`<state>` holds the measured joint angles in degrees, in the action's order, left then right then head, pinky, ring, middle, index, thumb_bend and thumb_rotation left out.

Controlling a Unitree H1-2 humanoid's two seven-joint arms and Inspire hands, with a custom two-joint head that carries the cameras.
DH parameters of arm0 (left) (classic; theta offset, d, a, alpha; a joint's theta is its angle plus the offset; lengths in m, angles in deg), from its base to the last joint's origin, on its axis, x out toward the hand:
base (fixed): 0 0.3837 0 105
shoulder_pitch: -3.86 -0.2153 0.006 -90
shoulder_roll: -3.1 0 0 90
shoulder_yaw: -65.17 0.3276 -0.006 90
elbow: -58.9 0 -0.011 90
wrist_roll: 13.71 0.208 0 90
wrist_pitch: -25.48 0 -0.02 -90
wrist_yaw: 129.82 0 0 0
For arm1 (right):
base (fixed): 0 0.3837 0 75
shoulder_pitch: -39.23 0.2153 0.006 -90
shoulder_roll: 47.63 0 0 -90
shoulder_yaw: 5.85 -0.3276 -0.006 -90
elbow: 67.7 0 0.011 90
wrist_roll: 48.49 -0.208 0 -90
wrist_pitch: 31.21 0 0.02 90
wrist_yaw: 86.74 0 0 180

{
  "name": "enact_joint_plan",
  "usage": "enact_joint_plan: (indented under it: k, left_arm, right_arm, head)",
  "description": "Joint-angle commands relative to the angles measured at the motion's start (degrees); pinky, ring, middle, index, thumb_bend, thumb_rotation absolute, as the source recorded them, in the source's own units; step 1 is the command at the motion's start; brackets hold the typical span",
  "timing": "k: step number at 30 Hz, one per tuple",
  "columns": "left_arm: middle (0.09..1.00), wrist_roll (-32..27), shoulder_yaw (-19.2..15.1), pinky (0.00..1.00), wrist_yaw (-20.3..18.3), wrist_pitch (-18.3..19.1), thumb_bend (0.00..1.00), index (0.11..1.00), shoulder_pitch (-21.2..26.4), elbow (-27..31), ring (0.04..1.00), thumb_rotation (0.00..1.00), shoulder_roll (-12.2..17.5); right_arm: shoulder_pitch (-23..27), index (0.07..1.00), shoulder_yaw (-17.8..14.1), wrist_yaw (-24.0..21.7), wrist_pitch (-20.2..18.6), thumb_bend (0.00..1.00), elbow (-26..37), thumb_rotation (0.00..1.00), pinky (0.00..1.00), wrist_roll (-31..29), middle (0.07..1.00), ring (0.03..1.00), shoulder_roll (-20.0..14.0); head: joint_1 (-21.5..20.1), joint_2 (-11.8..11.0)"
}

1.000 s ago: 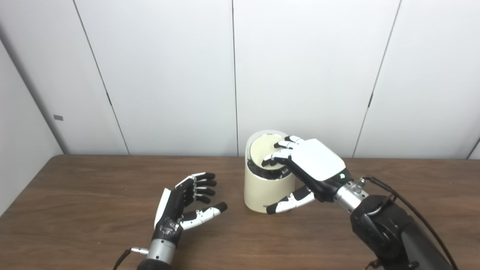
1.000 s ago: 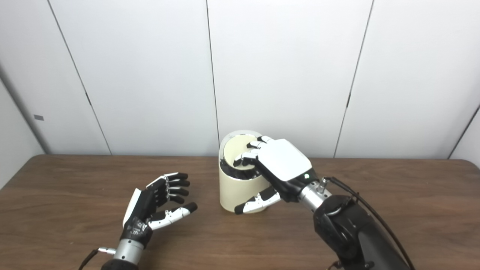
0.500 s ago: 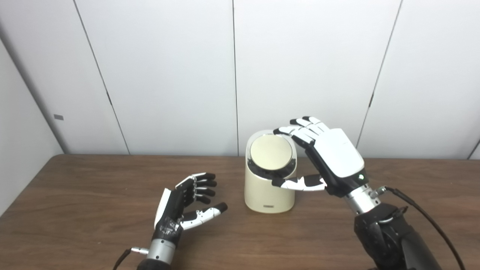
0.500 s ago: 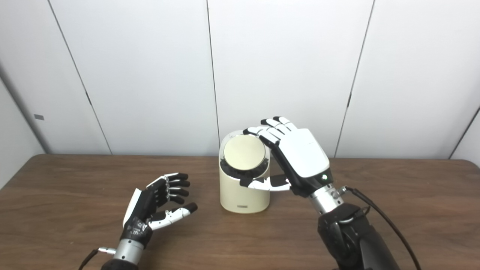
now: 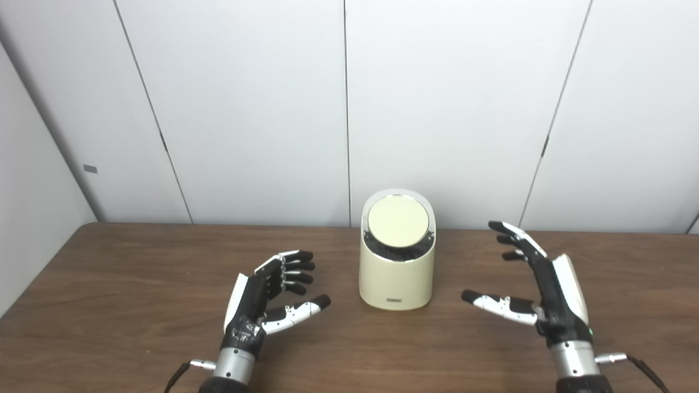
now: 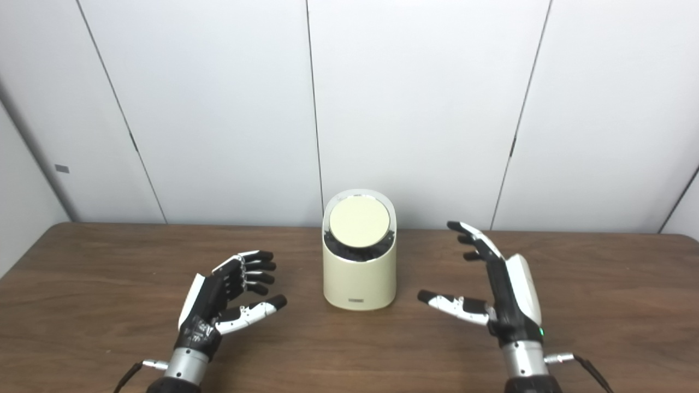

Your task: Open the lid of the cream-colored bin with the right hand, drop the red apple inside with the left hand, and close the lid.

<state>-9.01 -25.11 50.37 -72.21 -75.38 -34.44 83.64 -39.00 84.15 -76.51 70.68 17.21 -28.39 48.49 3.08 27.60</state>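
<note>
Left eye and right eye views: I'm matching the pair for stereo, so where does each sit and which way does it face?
Left eye view: on the head, looking down and forward at the cream-colored cylindrical bin on the brown wooden table; left hand and right hand show.
Right eye view: slightly right, same aim, same hands.
Shared: everything; the bin sits further left in the right eye view.

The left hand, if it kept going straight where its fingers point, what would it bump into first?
Probably the cream-colored bin. The left hand is open beside it, fingers aimed right and a little away from the robot, with only bare table between. Depth is unclear, so it might pass just in front.
</note>
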Motion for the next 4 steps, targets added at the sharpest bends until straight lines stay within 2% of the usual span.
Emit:
enact_joint_plan:
  k: [1, 4]
  left_arm:
    - [0.682, 0.17, -0.35, 0.56, 0.25, -2.39, 0.77, 0.718, 1.70, 0.81, 0.622, 0.13, 0.57]
    - [0.684, -0.57, -0.49, 0.55, -0.02, -2.52, 0.78, 0.720, 1.89, 0.32, 0.623, 0.13, 0.53]
  right_arm:
    - [1.47, 0.832, -0.55, -0.16, 3.67, 0.68, 0.69, 0.36, 0.68, -3.49, 0.837, 0.787, 0.62]
    - [0.81, 0.846, 0.47, -2.06, 3.42, 0.71, 0.51, 0.43, 0.68, -4.98, 0.843, 0.789, 0.20]
  head:
    - [-0.20, -0.05]
    - [-1.29, -0.44]
